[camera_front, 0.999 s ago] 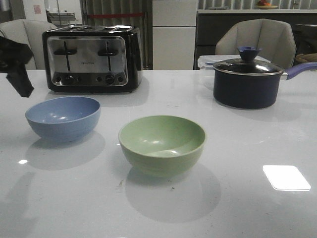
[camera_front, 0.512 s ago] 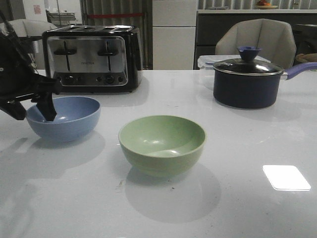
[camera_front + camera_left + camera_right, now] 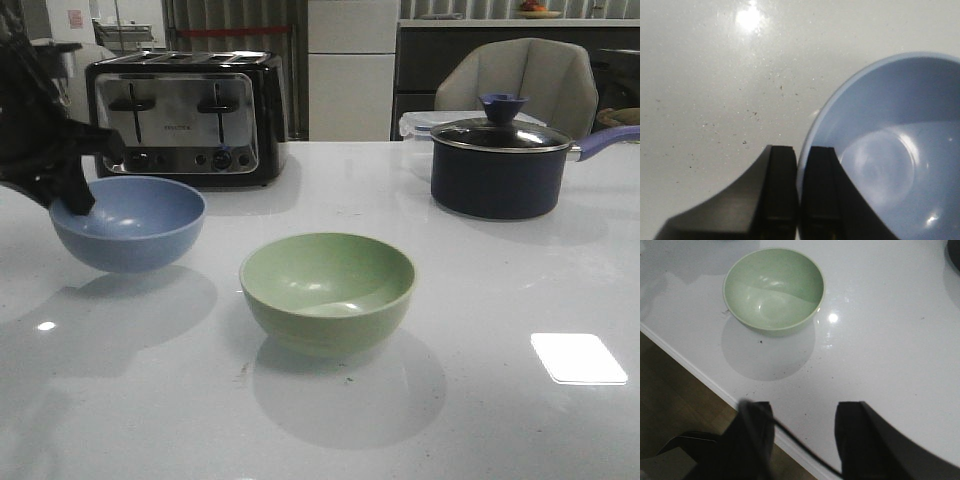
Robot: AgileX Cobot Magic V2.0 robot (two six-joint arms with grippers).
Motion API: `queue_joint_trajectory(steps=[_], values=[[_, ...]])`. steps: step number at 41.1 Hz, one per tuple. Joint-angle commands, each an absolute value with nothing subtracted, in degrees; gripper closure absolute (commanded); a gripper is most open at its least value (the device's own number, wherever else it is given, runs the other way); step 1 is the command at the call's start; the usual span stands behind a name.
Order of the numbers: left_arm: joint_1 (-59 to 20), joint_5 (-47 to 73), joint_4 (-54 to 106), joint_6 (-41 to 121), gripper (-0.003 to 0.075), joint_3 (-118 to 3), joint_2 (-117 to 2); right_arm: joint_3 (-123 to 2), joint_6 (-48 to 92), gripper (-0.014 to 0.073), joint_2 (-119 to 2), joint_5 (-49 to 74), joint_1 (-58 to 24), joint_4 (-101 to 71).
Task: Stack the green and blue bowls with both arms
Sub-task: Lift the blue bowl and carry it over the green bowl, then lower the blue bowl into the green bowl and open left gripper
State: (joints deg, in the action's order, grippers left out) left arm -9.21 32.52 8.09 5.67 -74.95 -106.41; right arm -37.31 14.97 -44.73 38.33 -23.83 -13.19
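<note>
Blue bowl [image 3: 128, 222] sits at about 9 o'clock from the green bowl [image 3: 327, 290] on the white table [image 3: 480, 420], the two well apart. Its shadow lies detached below it on the tabletop, so the blue bowl appears raised off the surface and tipped slightly, though contact cannot be confirmed from the front view alone.

Left gripper [image 3: 72, 203] is clamped on the blue bowl's rim at the bowl's 9 o'clock edge. In the left wrist view the two black fingers [image 3: 782, 187] stand nearly together with the pale rim of the blue bowl [image 3: 890, 145] pinched between them, one finger outside the wall and one inside. The bowl's interior is bare, with a faint round highlight on its floor.

Green bowl rests upright on the table near the middle of the front view, mouth up, nothing in it. The right wrist view shows the green bowl [image 3: 774, 290] near the table's edge, untouched.

Right gripper [image 3: 805, 432] hangs above the table's near edge with its fingers spread wide, holding nothing, well apart from the green bowl. It is not seen in the front view.

Toaster [image 3: 185, 115] stands at about 1 o'clock from the blue bowl. Dark saucepan [image 3: 500, 165] with lid stands at about 2 o'clock from the green bowl.
</note>
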Motion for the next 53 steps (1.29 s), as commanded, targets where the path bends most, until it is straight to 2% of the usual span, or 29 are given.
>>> queue_joint_trajectory(steps=[1, 14, 30, 53], values=[[-10.0, 31.6, 8.9, 5.5, 0.0627, -77.7, -99.4, -38.9, 15.8, 0.0177, -44.3, 35.2, -23.7, -13.3], [-17.8, 37.9, 8.9, 5.8, 0.0627, -79.6, -91.1, -38.9, 15.8, 0.0177, -44.3, 35.2, -23.7, -13.3], [-31.8, 35.1, 10.5, 5.8, 0.0627, -79.7, -95.2, -38.9, 15.8, 0.0177, -44.3, 35.3, -23.7, -13.3], [-33.4, 33.1, 15.6, 5.8, 0.0627, -79.7, -103.9, -38.9, 15.8, 0.0177, -44.3, 35.4, -23.7, -13.3]])
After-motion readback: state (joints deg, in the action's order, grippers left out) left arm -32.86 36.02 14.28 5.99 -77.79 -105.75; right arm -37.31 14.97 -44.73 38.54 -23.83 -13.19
